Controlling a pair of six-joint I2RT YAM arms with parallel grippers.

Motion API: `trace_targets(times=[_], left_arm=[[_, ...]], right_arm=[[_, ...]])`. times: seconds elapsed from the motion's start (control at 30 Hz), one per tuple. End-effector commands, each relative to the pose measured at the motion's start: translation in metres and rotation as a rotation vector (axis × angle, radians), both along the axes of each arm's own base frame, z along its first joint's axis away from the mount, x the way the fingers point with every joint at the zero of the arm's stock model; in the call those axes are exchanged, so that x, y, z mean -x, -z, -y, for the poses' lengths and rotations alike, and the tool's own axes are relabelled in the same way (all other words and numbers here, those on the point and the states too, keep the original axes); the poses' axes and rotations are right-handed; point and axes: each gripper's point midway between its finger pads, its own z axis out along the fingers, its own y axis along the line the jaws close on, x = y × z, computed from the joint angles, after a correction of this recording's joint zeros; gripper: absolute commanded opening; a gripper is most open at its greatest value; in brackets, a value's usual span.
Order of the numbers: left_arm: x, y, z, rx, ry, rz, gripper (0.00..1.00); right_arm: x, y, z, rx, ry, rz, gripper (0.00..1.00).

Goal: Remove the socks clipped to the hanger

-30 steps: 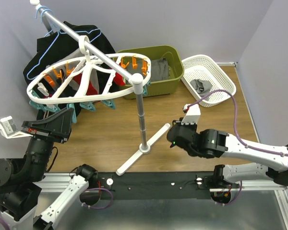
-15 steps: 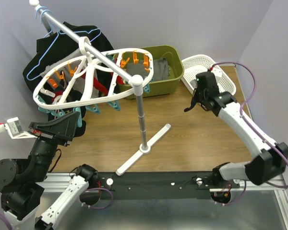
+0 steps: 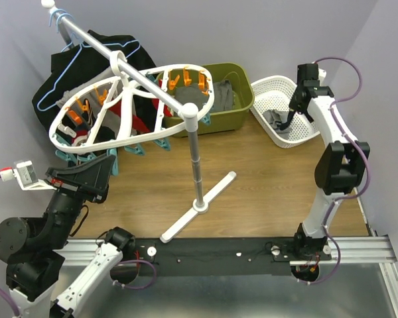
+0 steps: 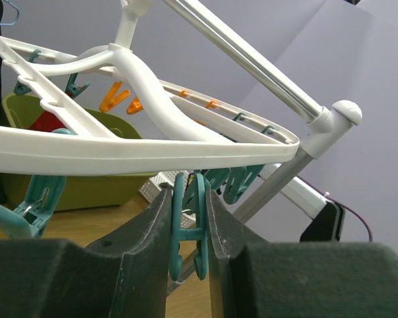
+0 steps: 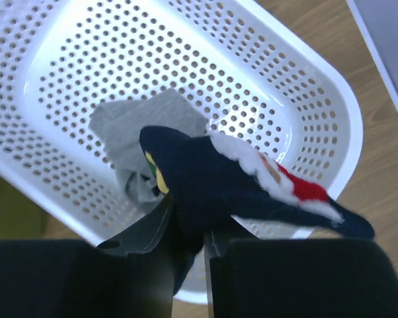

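**Change noted.** The left gripper [image 4: 188, 207] is now sitting slightly further right, off the near-left corner of the wooden table [image 3: 265, 192]. The hanger [image 4: 119, 156] above it is now riding further right than before. The right arm is no longer reaching over the table's middle. It is now stretching to the far-right corner, with the right gripper [image 5: 189, 232] hanging over the white perforated basket [image 5: 305, 79].

**Grip.** The left fingers are pressing on either side of one teal peg [image 4: 177, 225] that is hanging from the hanger's rim. The right fingers are standing close together, opening to let go of a navy sock [image 5: 212, 179] marked yellow, red and white, above the basket.

**Count.**
- Two arms.
- One hanger, hooked on the rail of one drying stand [image 3: 196, 159].
- One olive-green bin [image 3: 215, 122].
- One basket, with one grey sock [image 5: 129, 122] lying inside it.
- Red socks [image 3: 127, 118] are showing under the lattice. Their number cannot be told, as the frame and pegs are covering them.

**Surroundings.** A black garment [image 3: 63, 69] is hanging on the rail at the far-left corner, behind the hanger. The stand's pole is rising between the two arms. The bin is sitting at the far edge, just beside the basket.
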Motion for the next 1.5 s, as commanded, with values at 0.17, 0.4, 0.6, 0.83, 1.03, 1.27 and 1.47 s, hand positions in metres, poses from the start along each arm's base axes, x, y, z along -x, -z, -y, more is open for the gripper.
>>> trace_targets(times=[0.17, 0.4, 0.6, 0.83, 1.03, 1.27, 1.47], left_arm=[[0.011, -0.013, 0.008, 0.025, 0.066, 0.057, 0.0], [0.006, -0.012, 0.007, 0.027, 0.05, 0.055, 0.0], [0.003, -0.011, 0.005, 0.022, 0.032, 0.048, 0.0], [-0.001, -0.009, 0.004, 0.019, 0.018, 0.036, 0.0], [-0.003, -0.003, 0.003, 0.057, 0.015, 0.011, 0.0], [-0.003, -0.002, 0.001, 0.08, 0.007, -0.008, 0.0], [0.0, -0.005, 0.001, 0.094, 0.02, -0.016, 0.0]], right_arm=[[0.02, 0.022, 0.0, -0.016, -0.044, -0.163, 0.8], [0.091, -0.004, -0.06, -0.11, -0.16, -0.084, 0.8], [0.198, 0.026, -0.149, -0.108, -0.4, -0.177, 0.8], [0.317, 0.047, -0.196, -0.24, -0.639, -0.243, 0.79], [0.389, 0.031, -0.261, -0.365, -0.931, -0.156, 0.79], [0.459, -0.001, -0.386, -0.192, -1.335, 0.118, 0.82], [0.448, -0.042, -0.484, -0.172, -1.366, 0.385, 0.89]])
